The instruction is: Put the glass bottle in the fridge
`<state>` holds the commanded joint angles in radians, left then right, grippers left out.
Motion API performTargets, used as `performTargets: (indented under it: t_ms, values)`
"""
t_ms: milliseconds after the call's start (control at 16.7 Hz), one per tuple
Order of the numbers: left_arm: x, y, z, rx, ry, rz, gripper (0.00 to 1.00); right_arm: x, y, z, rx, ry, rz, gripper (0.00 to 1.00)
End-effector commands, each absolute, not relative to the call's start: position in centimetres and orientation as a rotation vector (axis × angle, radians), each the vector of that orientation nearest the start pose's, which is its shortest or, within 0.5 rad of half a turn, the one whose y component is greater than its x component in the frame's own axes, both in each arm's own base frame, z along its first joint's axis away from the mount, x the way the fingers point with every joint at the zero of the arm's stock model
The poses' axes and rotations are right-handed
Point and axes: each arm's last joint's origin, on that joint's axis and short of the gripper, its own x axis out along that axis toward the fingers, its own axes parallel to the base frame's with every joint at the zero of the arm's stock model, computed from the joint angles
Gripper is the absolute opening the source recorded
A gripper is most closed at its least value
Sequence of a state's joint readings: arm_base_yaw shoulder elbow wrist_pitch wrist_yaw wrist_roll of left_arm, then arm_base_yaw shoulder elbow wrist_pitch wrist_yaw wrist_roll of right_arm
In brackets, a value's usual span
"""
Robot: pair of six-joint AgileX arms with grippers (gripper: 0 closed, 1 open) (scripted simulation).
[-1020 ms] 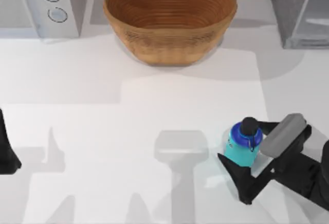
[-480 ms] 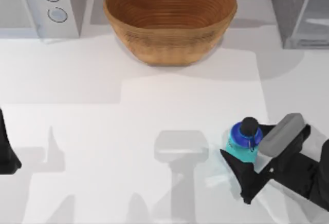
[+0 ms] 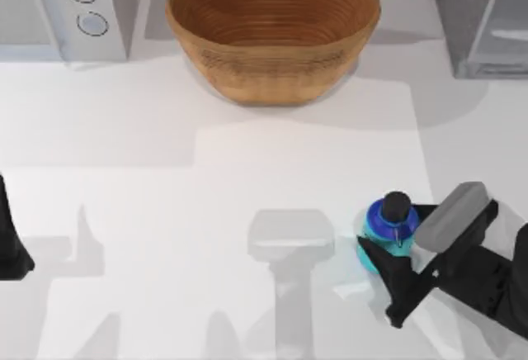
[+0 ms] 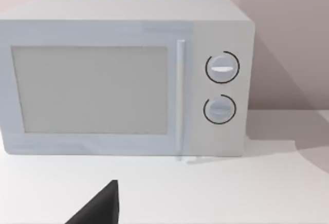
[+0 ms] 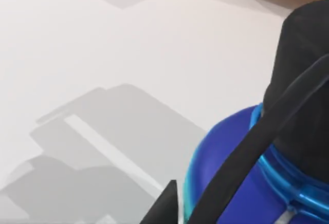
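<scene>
The glass bottle (image 3: 389, 226) is standing upright between the fingers of the right gripper (image 3: 399, 240), which are clamping its turquoise body. The fridge (image 3: 483, 17) is sitting well beyond the gripper; the left arm is idling far off.

Right gripper (image 3: 394, 246) low at table's right, fingers closed in; left arm (image 3: 10, 240) parked far left

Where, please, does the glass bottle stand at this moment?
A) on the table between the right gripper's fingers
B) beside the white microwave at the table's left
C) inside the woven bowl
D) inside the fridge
A: the glass bottle stands upright on the table at its right side, with the right gripper around its body, far from the fridge and the woven bowl.
</scene>
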<state>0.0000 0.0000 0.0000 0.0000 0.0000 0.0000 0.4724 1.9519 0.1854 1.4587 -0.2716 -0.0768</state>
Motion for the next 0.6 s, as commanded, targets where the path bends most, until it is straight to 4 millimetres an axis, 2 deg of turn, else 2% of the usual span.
performTargets:
  t_ms: [600]
  values:
    - [10.57, -0.12, 16.0, 0.0, 0.0, 0.0, 1.0, 19.81, 11.05, 6.26, -0.117, 0.285, 0.768, 0.01]
